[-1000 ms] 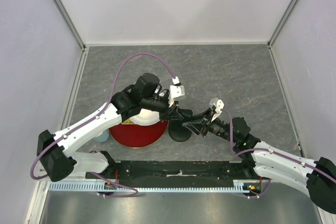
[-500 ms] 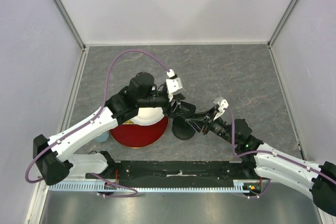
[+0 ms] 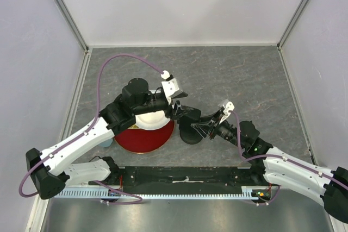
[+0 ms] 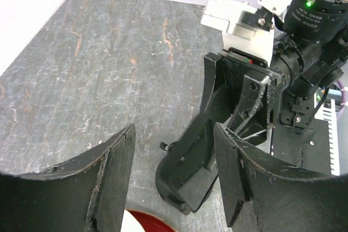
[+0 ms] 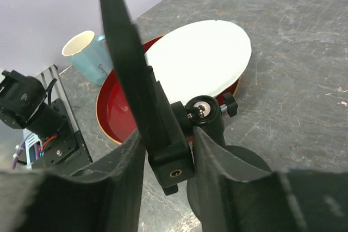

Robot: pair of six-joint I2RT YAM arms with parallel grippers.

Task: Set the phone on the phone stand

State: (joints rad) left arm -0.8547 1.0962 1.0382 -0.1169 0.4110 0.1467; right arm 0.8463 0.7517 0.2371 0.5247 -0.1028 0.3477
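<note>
The phone, a flat black slab, stands tilted in the cradle of the phone stand; from the right wrist I see it edge-on. In the left wrist view the phone leans over the stand's round base. My left gripper is open, just short of the phone, with nothing between its fingers. My right gripper straddles the cradle's lower block. Its right finger touches the block and a thin gap shows at the left finger. From above, the stand's base sits between both grippers.
A white plate lies on a red dish just left of the stand, under the left arm. A pale blue mug stands beyond the dish, near the table's front left. Walls enclose the grey table on three sides.
My left gripper has opened, let go of the phone and moved up. The right jaws have widened a little around the stand's cradle.
</note>
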